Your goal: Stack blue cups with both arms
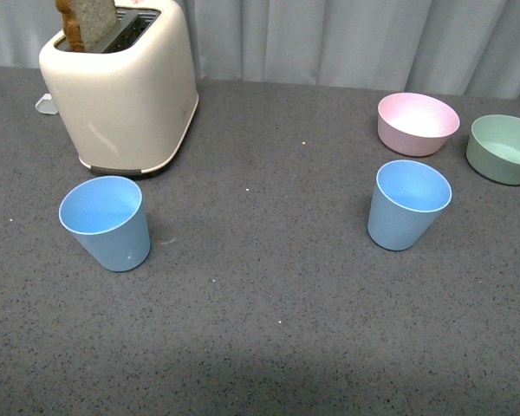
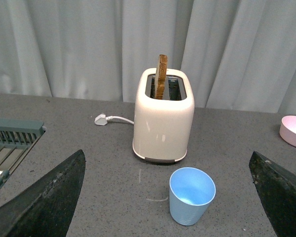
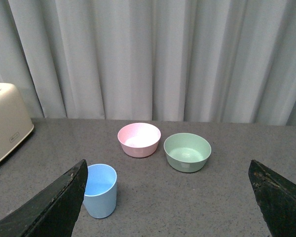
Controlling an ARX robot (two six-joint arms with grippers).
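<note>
- Judging the task by how things lay, we put it at its very start. The left cup (image 1: 104, 224) and the right cup (image 1: 407, 206) each stood upright and empty on the tabletop (image 1: 269, 329), well apart, and neither sat inside the other.
- We found the left cup just in front of the toaster (image 1: 121, 87), near it but not touching.
- We found the right cup just in front of the pink bowl (image 1: 418, 123), with the green bowl (image 1: 504, 149) beside that bowl. The cup touched neither.
- We saw the left pincer (image 2: 166, 153) with its fingers spread wide apart and nothing between them. It hung above the tabletop, short of the left cup, which showed roughly midway between the two fingers.
- We saw the right pincer (image 3: 167, 161) likewise wide apart and empty. The right cup showed close to one finger rather than centred between them, so we judged this arm less well lined up.
- Neither arm showed in the front view, so we took both to be held back from the cups.
- By our reckoning everything was left to do: close on a cup with each arm, lift, bring the two together and lower one into the other.
</note>
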